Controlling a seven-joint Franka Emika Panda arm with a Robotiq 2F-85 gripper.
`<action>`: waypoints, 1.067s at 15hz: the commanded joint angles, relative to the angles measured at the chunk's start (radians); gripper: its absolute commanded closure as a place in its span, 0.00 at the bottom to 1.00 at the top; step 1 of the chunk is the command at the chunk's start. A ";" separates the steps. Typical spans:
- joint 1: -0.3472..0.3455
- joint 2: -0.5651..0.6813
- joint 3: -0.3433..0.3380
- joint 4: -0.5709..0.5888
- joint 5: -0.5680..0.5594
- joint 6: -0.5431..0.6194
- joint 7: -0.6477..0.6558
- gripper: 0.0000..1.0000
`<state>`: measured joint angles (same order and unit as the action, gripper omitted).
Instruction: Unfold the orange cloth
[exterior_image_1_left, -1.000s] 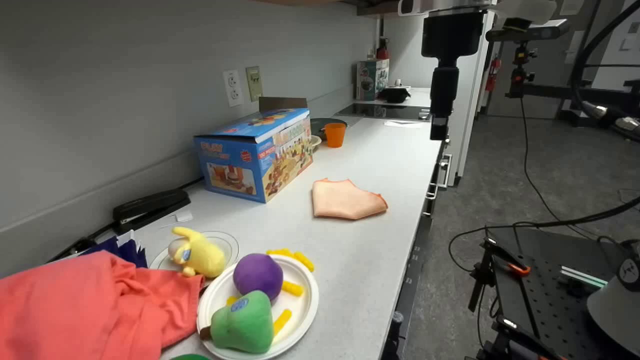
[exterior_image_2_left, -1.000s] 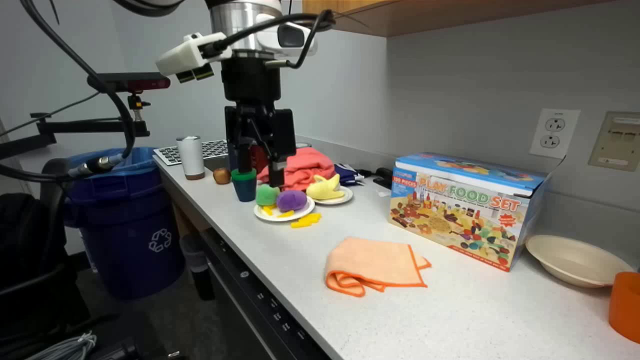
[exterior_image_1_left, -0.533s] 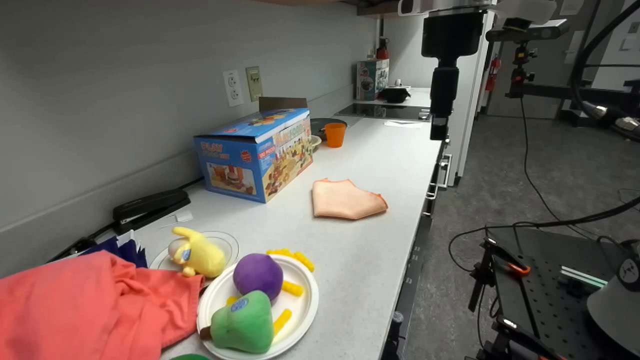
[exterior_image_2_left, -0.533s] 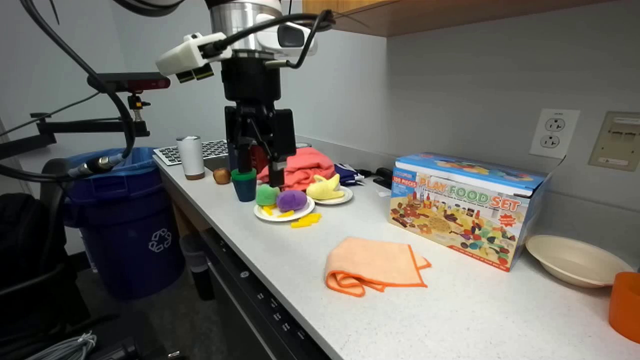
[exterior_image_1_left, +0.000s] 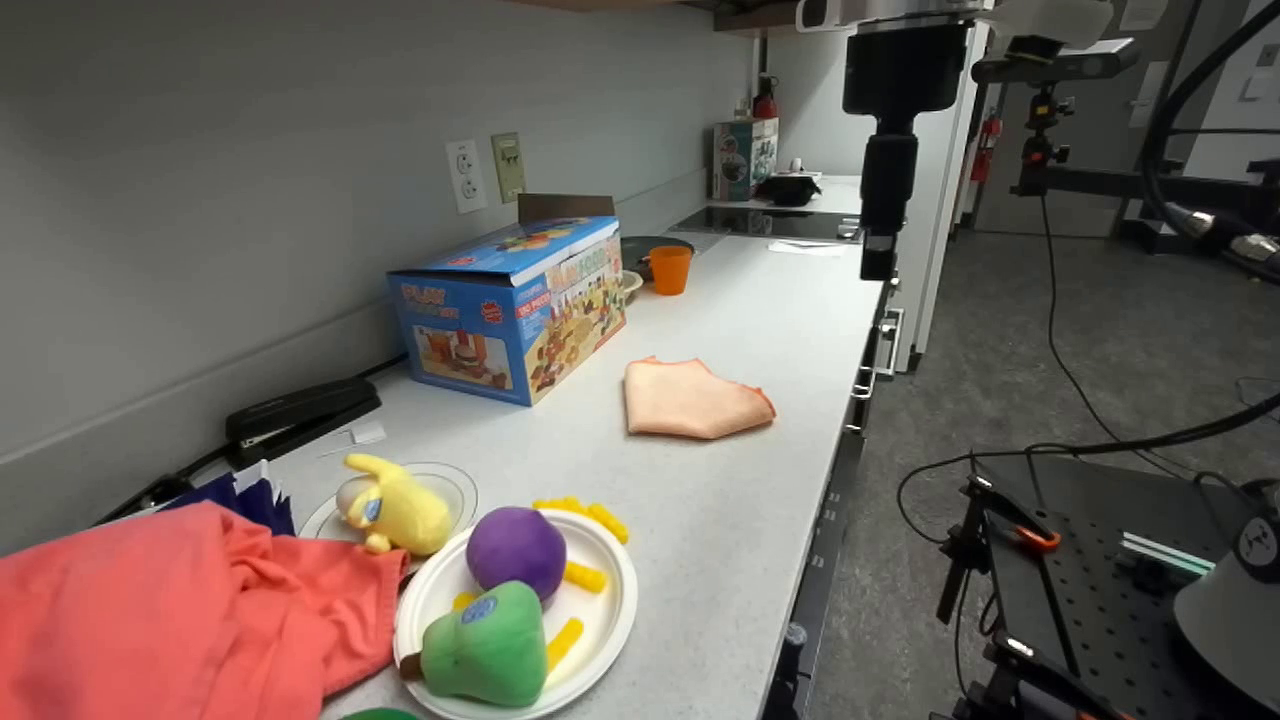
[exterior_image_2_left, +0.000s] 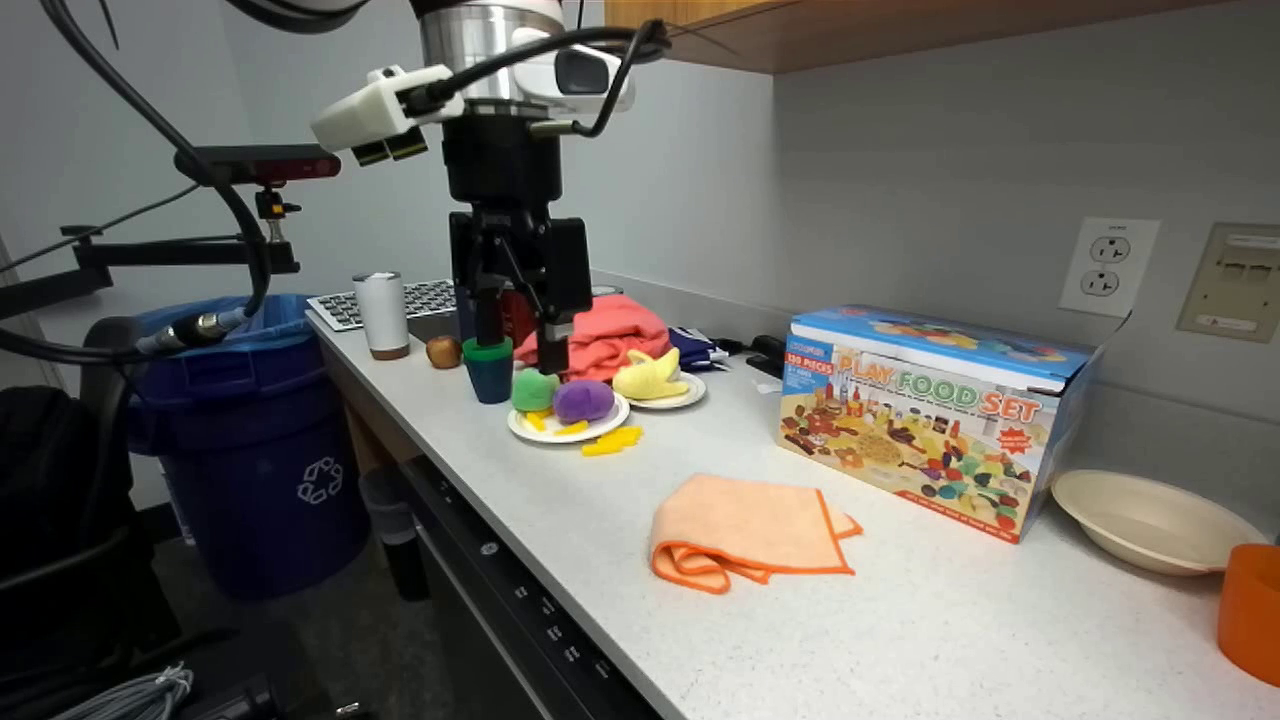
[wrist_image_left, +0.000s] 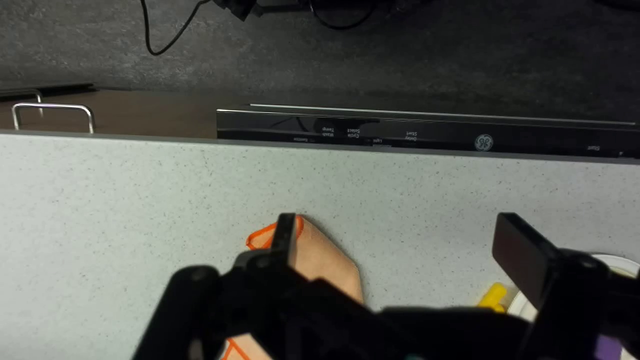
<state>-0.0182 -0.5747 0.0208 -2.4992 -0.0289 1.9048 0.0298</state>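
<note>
Outset of the unfolding, as judged from the arrangement shown. The orange cloth lies folded on the white table, between the blue box and the table's front edge, apart from both. No layer appears laid back, so none of the unfolding can be counted as done. The gripper hangs above the table, clear of the cloth; its fingers stand wide apart with nothing held between them. In the wrist view one finger hides part of the cloth, while the opposite finger partly covers the white plate of toy food. Left to do, by inference: lower the gripper to a free edge, pinch the upper layer alone, draw it over, and repeat as needed until the cloth lies flat.

Appearance of the cloth: pale peach-orange, plain, seemingly thin and soft, bordered by a bright orange hem. In an exterior view the hem curls into rounded loops at the corner toward the front edge and runs straight along another side, beyond which a small pointed corner juts. A smooth, hemless fold faces the plate. The number of layers cannot be told.
</note>
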 joint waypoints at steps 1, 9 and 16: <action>0.004 0.000 -0.004 0.002 -0.002 -0.002 0.002 0.00; 0.004 0.000 -0.004 0.002 -0.002 -0.002 0.002 0.00; 0.003 0.006 0.003 0.007 -0.007 0.003 0.010 0.00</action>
<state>-0.0182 -0.5746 0.0218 -2.4992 -0.0289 1.9048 0.0299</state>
